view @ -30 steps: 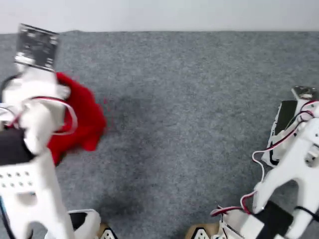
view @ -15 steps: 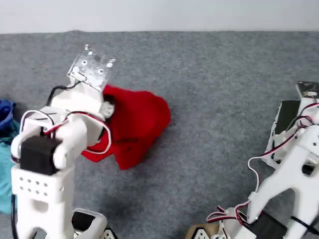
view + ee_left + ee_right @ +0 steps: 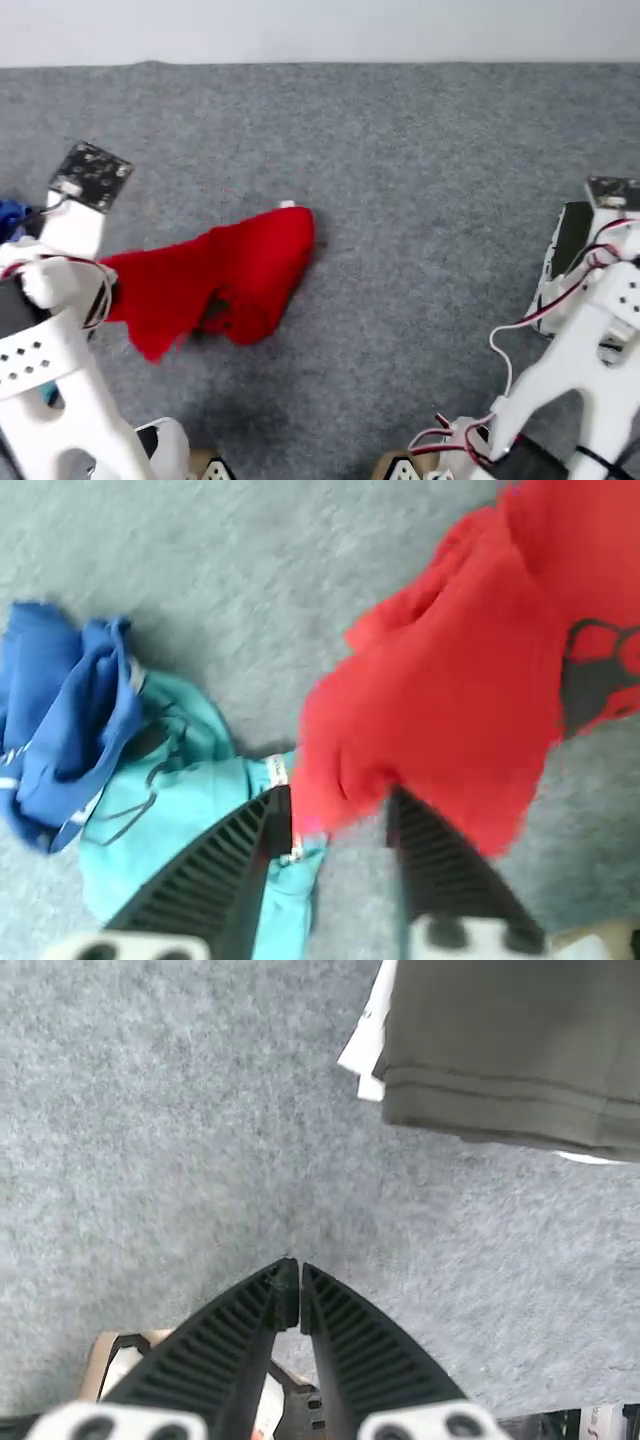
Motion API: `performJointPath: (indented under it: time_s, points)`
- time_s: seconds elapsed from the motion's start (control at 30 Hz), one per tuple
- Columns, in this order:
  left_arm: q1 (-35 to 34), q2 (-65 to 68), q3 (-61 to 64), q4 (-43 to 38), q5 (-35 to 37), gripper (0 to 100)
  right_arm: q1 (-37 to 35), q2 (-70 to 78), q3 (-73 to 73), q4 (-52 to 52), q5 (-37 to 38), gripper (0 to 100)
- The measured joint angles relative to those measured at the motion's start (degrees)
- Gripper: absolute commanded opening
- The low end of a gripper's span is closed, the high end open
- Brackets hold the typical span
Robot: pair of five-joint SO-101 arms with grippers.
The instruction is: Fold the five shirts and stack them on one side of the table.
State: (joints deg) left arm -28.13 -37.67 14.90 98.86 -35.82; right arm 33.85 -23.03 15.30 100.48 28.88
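the left gripper (image 3: pixel 335 805) is opening its fingers at an edge of the red shirt (image 3: pixel 240 270), which trails from the left side of the desk (image 3: pixel 430 180) toward the middle, with bare grey surface between it and the right arm. the left wrist view adds a crumpled teal shirt (image 3: pixel 170 800) and a blue shirt (image 3: pixel 60 720) just beside those fingers. the right gripper (image 3: pixel 300 1272), fingers pressed together on nothing, hangs near a folded olive shirt (image 3: pixel 510 1040)

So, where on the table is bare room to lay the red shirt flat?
The widest bare patch of table lies between the red shirt and the folded dark shirt at the right edge. The left side is crowded: a blue shirt and a teal shirt lie bunched by the left end effector.
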Motion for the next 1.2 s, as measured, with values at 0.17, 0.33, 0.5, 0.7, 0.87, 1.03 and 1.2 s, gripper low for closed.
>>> performJointPath:
  time_s: [0.17, 0.33, 0.5, 0.7, 0.87, 1.03, 1.2]
  points:
    - [-2.6, 0.0, 0.0, -2.2, -0.3, 21, -1.7, -3.6, 2.5, 0.0, 0.0, 1.0]
    - [-1.3, -0.1, 2.5, -0.1, -1.0, 21, -6.1, -7.0, 4.4, 0.0, 0.0, 1.0]
    - [1.8, -0.1, 14.2, 0.0, -4.5, 22, -11.4, -7.6, 6.3, 0.0, 0.0, 1.0]
    - [8.2, -0.1, 29.6, -5.1, -6.6, 22, -14.2, -7.6, 6.5, 0.0, 0.0, 1.2]
    - [12.0, -0.1, 38.0, -12.8, -6.7, 22, -14.2, -7.6, 6.5, 0.0, 0.0, 1.3]
    - [12.7, -0.1, 44.0, -19.8, -6.7, 22, -14.2, -7.6, 6.5, 0.0, 0.0, 1.3]
    - [12.7, -0.1, 49.1, -26.5, -6.7, 22, -14.2, -7.6, 6.5, 0.0, 0.0, 1.3]
